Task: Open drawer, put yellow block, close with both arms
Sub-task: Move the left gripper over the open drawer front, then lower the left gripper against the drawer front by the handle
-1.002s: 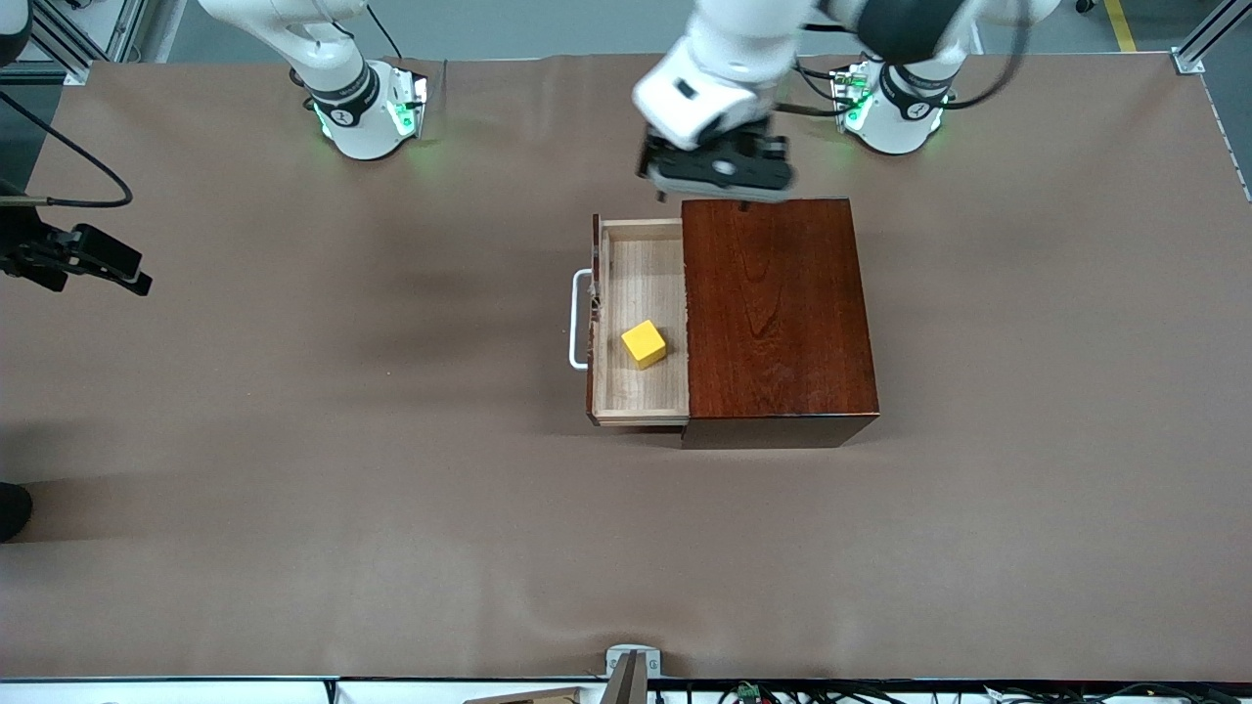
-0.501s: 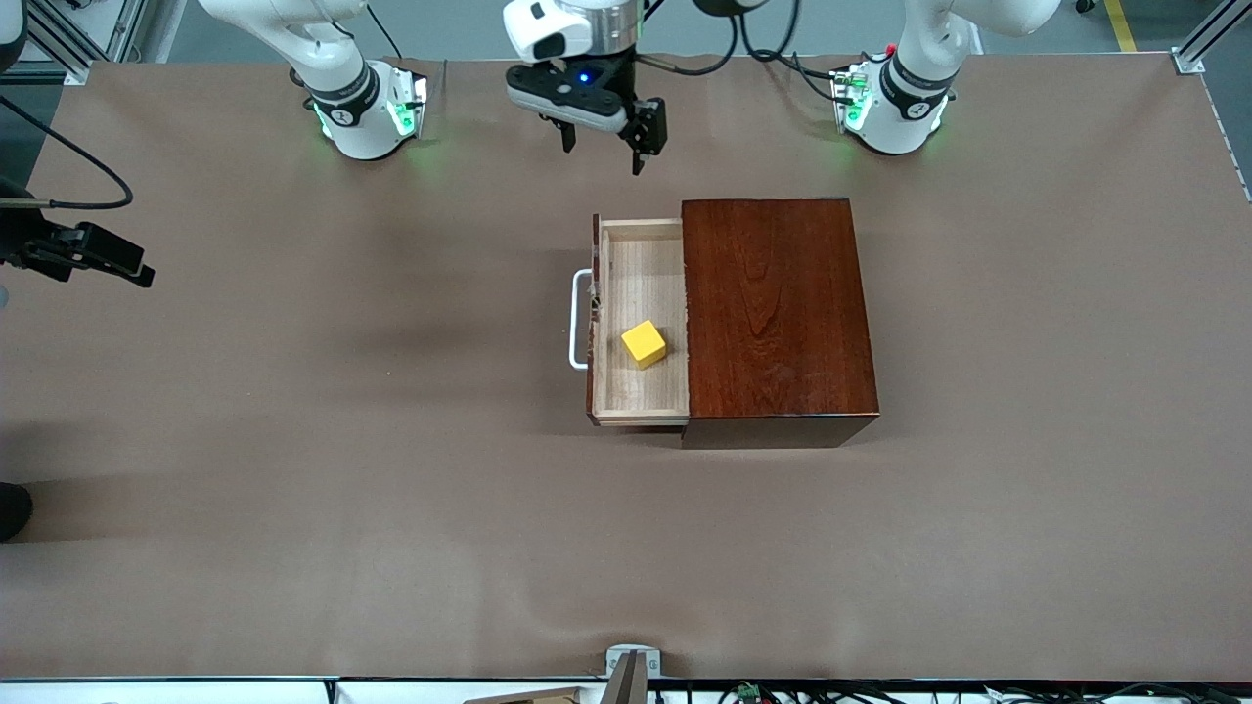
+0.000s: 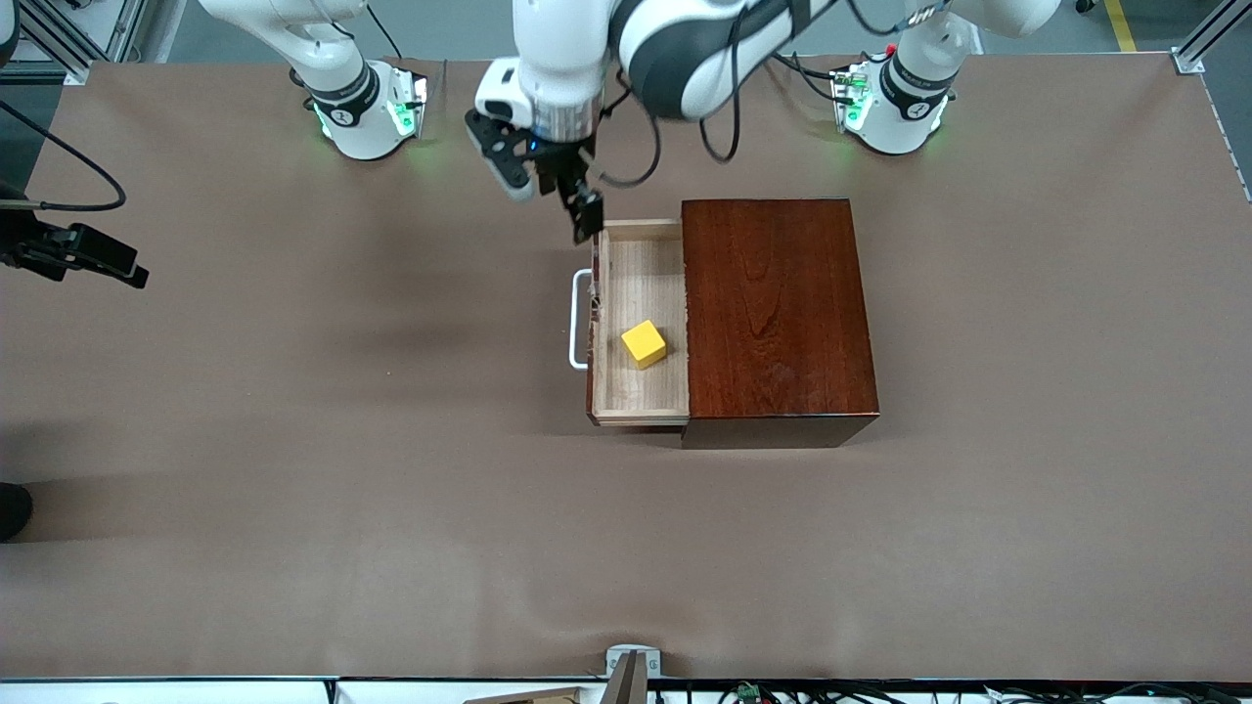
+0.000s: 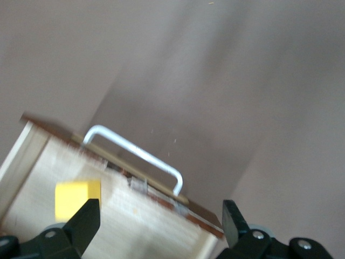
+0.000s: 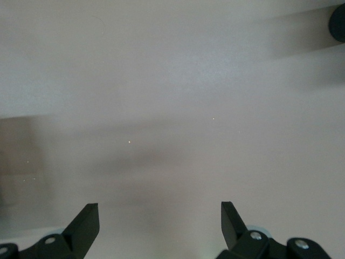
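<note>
Tabletop [image 3: 293, 440] — yellow block [image 3: 644, 343] below left end effector [image 4: 161, 216]

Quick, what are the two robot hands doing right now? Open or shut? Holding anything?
Left gripper: open, holding nothing, over the drawer's handle end.
Right gripper: open, holding nothing, over bare table.
</note>
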Controlling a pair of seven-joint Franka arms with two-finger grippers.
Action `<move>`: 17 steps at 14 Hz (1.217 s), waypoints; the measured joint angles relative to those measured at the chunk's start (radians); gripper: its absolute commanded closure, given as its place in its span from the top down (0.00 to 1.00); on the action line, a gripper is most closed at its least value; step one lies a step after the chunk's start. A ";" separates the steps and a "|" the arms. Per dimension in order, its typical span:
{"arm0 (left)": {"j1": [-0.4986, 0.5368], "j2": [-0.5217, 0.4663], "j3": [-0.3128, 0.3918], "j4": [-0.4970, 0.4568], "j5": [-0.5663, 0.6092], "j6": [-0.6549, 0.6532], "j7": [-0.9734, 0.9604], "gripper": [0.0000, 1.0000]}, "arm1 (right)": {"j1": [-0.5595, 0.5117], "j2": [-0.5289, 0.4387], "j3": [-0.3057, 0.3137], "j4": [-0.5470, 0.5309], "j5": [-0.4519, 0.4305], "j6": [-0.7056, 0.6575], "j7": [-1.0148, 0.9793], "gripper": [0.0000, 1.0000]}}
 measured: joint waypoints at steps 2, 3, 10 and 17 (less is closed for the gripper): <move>0.012 0.050 0.001 0.005 0.000 0.055 0.140 1.00 | -0.001 0.000 0.000 0.000 0.000 0.000 0.000 1.00; 0.025 0.072 0.002 0.006 0.000 0.075 0.208 1.00 | -0.001 0.000 0.000 0.000 0.000 0.000 0.000 1.00; 0.096 0.180 -0.002 0.017 0.000 0.157 0.476 1.00 | -0.003 0.000 0.000 0.000 0.000 0.001 0.001 1.00; 0.081 0.199 -0.009 0.021 0.000 0.163 0.476 1.00 | -0.018 0.000 -0.002 0.000 0.000 0.022 0.001 1.00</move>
